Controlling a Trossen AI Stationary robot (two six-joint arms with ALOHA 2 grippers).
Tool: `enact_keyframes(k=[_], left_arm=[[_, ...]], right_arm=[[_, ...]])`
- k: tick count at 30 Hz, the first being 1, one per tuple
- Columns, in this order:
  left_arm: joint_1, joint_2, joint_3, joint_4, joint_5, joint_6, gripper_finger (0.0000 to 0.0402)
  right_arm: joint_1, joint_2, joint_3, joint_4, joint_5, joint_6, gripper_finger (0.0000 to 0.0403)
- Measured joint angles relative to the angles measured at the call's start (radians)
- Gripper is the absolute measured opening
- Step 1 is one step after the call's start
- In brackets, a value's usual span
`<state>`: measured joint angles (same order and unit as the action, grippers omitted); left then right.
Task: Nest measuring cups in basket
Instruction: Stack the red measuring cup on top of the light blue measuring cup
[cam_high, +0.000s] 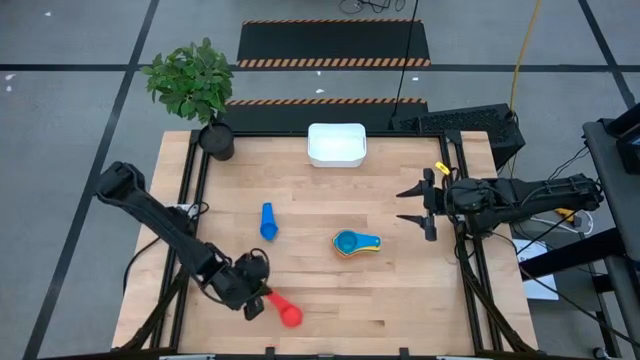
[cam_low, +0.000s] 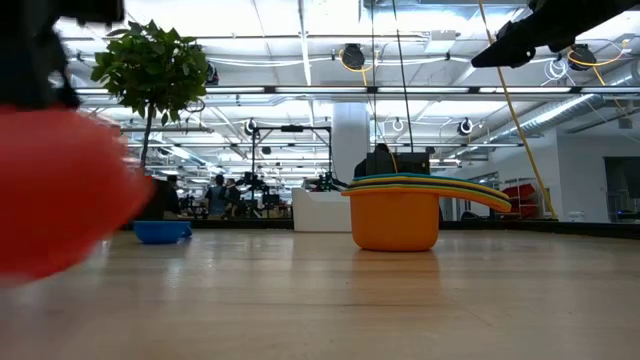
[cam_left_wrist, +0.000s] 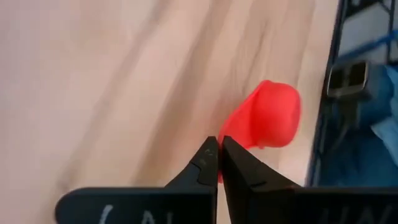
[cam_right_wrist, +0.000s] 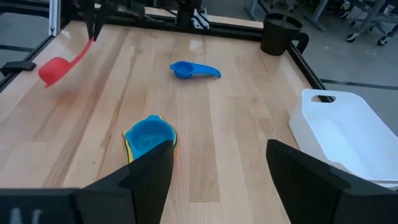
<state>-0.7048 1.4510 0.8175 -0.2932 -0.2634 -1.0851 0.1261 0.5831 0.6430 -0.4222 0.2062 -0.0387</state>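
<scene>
My left gripper, near the table's front left, is shut on a red measuring cup, which also fills the low view's left side. A single blue cup sits upright left of mid-table. A nested stack of cups, light blue on top and orange at the bottom, stands upright right of centre. The white basket rests on the table at the far edge. My right gripper stays open above the table's right side, touching nothing. My left gripper pinches the red cup's handle near its free end between its two shut fingers. The fingers slant down from the table's left side. The cup hangs tilted below them, its bowl lowest and clear of the table, with a shadow beneath it.
A dark pot with a green plant stands at the far left corner. Black frame rails run along the table's left and right edges. Bare wood lies between the cups and the basket.
</scene>
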Motion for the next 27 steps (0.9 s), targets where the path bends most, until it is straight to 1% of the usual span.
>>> enact_keyframes(k=[3,7,10,12,15,17,20,21,24,27], left_arm=[[-0.002,-0.040,0.043,-0.035,-0.142,0.107,0.0004],[0.004,-0.053,0.101,-0.058,-0.311,0.285,0.0004],[0.016,-0.052,0.129,-0.050,-0.432,0.397,0.0004],[0.031,-0.052,0.132,-0.034,-0.518,0.457,0.0004],[0.067,-0.051,0.133,0.028,-0.607,0.561,0.0004],[0.100,-0.051,0.133,0.089,-0.623,0.636,0.0004],[0.160,-0.032,0.133,0.194,-0.628,0.752,0.0004],[0.179,-0.027,0.136,0.206,-0.621,0.788,0.0004],[0.237,0.017,0.188,0.193,-0.572,0.820,0.0004],[0.271,0.084,0.275,0.084,-0.531,0.822,0.0004]], right_arm=[[0.000,0.000,0.000,0.015,0.000,0.001,0.0251],[0.000,0.000,0.000,0.062,0.001,0.015,0.0251],[0.000,0.007,-0.001,0.134,0.002,0.080,0.0251],[0.001,0.019,0.000,0.200,-0.003,0.159,0.0251],[0.028,0.068,0.000,0.278,-0.051,0.202,0.0251],[0.063,0.118,0.000,0.314,-0.045,0.199,0.0251],[0.117,0.206,0.004,0.389,0.005,0.145,0.0251],[0.135,0.236,0.015,0.402,0.033,0.122,0.0251],[0.189,0.318,0.094,0.421,0.136,0.024,0.0251],[0.233,0.390,0.151,0.396,0.258,-0.066,0.0251]])
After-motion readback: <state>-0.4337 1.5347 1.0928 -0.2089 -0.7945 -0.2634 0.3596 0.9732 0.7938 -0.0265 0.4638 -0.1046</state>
